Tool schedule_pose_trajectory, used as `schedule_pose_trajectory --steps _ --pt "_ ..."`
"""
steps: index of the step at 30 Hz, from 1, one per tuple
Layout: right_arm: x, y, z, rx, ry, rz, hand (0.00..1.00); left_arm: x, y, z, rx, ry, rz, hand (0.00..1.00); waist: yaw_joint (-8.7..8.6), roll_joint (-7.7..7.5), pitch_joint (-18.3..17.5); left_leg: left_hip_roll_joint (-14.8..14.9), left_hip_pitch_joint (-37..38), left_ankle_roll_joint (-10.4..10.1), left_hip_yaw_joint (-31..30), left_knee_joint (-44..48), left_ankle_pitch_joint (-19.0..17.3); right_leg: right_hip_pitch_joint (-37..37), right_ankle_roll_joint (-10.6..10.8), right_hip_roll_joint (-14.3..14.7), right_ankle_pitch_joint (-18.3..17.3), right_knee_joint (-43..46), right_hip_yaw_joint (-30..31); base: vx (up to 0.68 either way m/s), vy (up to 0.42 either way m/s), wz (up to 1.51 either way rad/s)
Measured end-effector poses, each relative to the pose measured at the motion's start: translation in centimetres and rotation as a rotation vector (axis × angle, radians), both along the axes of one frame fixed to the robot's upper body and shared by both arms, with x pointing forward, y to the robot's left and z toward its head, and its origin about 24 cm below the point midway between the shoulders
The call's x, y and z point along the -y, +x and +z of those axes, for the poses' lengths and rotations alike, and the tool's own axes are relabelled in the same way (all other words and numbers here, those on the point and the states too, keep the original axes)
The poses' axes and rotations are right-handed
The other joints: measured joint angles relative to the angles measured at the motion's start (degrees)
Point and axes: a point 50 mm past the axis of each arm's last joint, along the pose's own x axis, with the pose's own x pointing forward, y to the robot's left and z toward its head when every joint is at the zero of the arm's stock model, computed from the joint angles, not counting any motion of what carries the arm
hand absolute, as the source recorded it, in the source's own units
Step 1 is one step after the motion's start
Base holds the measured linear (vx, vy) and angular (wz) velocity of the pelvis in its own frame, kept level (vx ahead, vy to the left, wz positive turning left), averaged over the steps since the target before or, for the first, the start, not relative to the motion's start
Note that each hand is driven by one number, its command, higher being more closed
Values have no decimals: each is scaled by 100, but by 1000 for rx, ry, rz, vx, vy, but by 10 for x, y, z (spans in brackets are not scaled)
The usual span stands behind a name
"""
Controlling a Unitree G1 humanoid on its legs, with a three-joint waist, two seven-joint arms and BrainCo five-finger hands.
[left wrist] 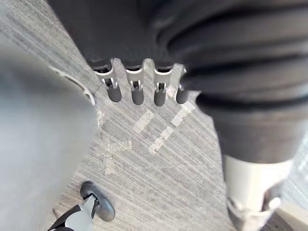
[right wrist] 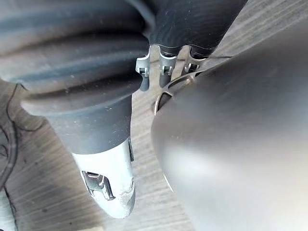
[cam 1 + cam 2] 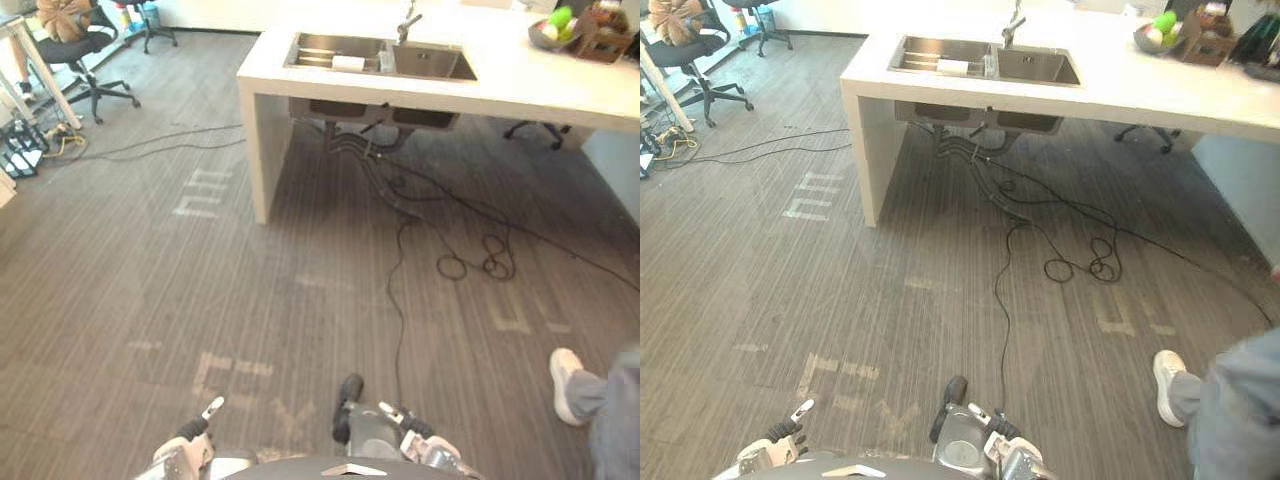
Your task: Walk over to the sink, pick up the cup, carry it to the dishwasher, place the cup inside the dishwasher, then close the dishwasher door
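Observation:
The steel double sink (image 3: 432, 64) is set into a white counter (image 3: 520, 88) some way ahead, with a faucet (image 3: 408, 22) behind it. A small clear cup (image 3: 386, 60) sits on the rack in the left basin, next to the divider, beside a white pad (image 3: 348, 63). My left hand (image 3: 192, 440) hangs low at the view's bottom left, its fingers (image 1: 137, 91) relaxed over the floor and holding nothing. My right hand (image 3: 398, 420) hangs at the bottom right, fingers (image 2: 163, 72) loose and empty. Both hands are far from the sink.
Black cables (image 3: 470, 262) trail from under the sink across the grey floor ahead. A person's white shoe (image 3: 566, 384) and trouser leg stand close at the right. Office chairs (image 3: 92, 62) are at the far left. A fruit bowl (image 3: 556, 30) sits on the counter's right end.

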Motion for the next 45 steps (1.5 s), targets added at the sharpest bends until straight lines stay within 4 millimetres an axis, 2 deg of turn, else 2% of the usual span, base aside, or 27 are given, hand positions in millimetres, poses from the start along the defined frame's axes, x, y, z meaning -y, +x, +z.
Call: schedule_pose_trajectory --steps 2,3,5,7,9,10,12,14,17,18,19,22,24,25,26,29,31,33,35,37,39,40,41,42,43,44,45 --pt "8 -6 0 -22 10 -42 0 9 -14 -5 -36 -31 7 0 -43 271 -214 301 75 241 -127 274 -241 -96 -302 332 -182 443 -78 539 -277 -2" --pt "12 -13 -3 -57 17 -65 0 7 -10 -4 1 -15 25 0 -16 314 -230 585 -451 30 -75 1707 -41 34 -619 416 -363 584 -149 519 -265 2" --pt "19 -24 -4 -92 3 -63 0 4 -6 -3 40 4 35 0 -56 383 -189 1026 -1047 -325 -123 3356 724 564 -720 576 -573 379 -265 535 -226 16" --pt "26 -30 -4 -119 -29 -35 0 3 4 1 98 19 70 0 -86 523 -116 1467 -1673 -253 74 4994 647 1232 -833 804 -681 -11 -315 627 -158 20" --pt "25 -36 -7 -147 -22 -40 0 5 20 7 172 29 62 0 -73 480 -79 1352 -2221 -205 231 5219 435 1753 -757 830 -711 -368 -335 461 -65 -4" --pt "22 -28 -6 -125 -19 -22 0 15 36 17 268 53 14 0 25 399 -33 929 -2671 -188 353 3905 349 1974 -705 783 -699 -643 -255 340 -13 -40" --pt "18 -17 -4 -93 -18 -11 0 22 46 25 335 86 -32 0 97 330 16 624 -2752 -194 346 2322 493 2044 -655 745 -673 -746 -83 272 33 -59" --pt "11 -4 0 -24 -17 -12 0 31 69 49 507 149 -40 0 148 240 173 255 -2774 -331 81 -187 1155 2279 -480 598 -795 -819 109 288 106 -50" --pt "14 -14 -2 -28 -3 -52 0 27 94 82 705 248 10 0 165 223 299 287 -2958 -269 270 67 1205 2800 -141 461 -1135 -795 69 313 193 -1" --pt "20 -26 -3 -51 -14 -64 0 26 98 94 772 271 30 0 171 379 207 302 -2830 -223 337 25 1247 2901 -50 484 -1360 -679 85 527 389 13" --pt "26 -33 -3 -64 -22 -69 0 24 103 108 846 290 56 0 162 537 132 295 -2781 46 204 -79 1704 2946 53 510 -1556 -531 110 527 413 2" --pt "20 -36 -5 -70 16 -68 0 2 117 170 1116 418 166 0 441 145 72 -241 -2870 23 219 396 1932 3036 62 -78 -1934 -469 261 373 264 -18" --pt "12 -47 -10 -107 63 -109 0 -4 117 200 1242 477 188 0 575 -134 -64 -598 -3010 370 288 984 1706 3251 -63 -466 -2165 -531 245 453 221 1" --pt "10 -57 -13 -138 72 -125 0 -5 116 208 1277 484 193 0 593 -208 -164 -753 -2992 634 334 1094 1527 3231 -68 -618 -2112 -159 221 452 181 22" --pt "17 -53 -11 -117 55 -150 0 -3 117 218 1323 478 206 0 552 -155 -192 -857 -2949 877 270 1235 1358 2821 284 -886 -1816 934 252 512 257 32" --pt "24 -43 -7 -68 35 -208 0 3 115 255 1491 483 190 0 539 -262 -219 -1091 -2546 1018 242 1112 1034 1522 610 -1520 -1126 3805 543 385 220 17" --pt "31 -44 -6 -62 3 -242 0 3 112 266 1542 485 214 0 544 -123 -176 -1121 -1808 959 197 562 1000 1084 137 -1568 -1428 4442 164 385 137 -21" --pt "34 -44 -5 -58 -6 -245 0 1 110 275 1593 492 249 0 523 -63 -233 -1102 -1422 953 198 144 1054 737 -62 -1513 -1727 3962 -243 366 76 -21" --pt "38 -35 -1 -7 -10 -273 0 -4 116 293 1696 504 289 0 417 93 -272 -912 -1348 932 161 30 1066 94 24 -1004 -1567 1606 -352 335 -15 16" --pt "37 -33 -1 15 7 -319 0 -11 119 300 1743 512 299 0 351 138 -269 -818 -1206 826 -27 -4 1008 -12 136 -739 -719 -59 -235 363 -84 53" --pt "39 -41 -2 7 16 -349 0 -24 117 299 1747 552 300 0 336 154 -268 -795 -750 647 -218 -210 902 37 48 -730 88 -209 -231 381 -162 57" --pt "36 -53 -6 -32 34 -353 0 -32 113 300 1755 577 313 0 337 48 -342 -841 -551 483 -341 -238 748 32 -139 -771 846 121 -226 399 -253 55" --pt "28 -67 -11 -75 73 -359 0 -38 111 303 1781 587 326 0 379 -132 -439 -888 -511 397 -479 -187 602 74 -279 -785 881 278 -217 403 -290 41" --pt "24 -74 -13 -94 111 -378 0 -43 107 305 1796 588 365 0 505 -145 -486 -763 -512 277 -500 11 396 222 -268 -660 453 207 -202 462 -368 11" --pt "24 -79 -14 -103 121 -391 0 -45 105 303 1794 578 404 0 541 32 -456 -496 -647 144 -522 283 181 259 -377 -402 308 122 -225 286 -242 -11" --pt "11 -97 -17 -118 241 -395 0 -55 110 312 1814 575 425 0 576 -23 -493 -402 -688 223 -787 264 93 628 -432 128 745 -972 -80 199 -168 -5" --pt "11 -97 -17 -118 241 -395 0 -55 110 312 1814 575 425 0 576 -23 -493 -402 -688 223 -787 264 93 628 -432 128 745 -972 -80 0 0 0"
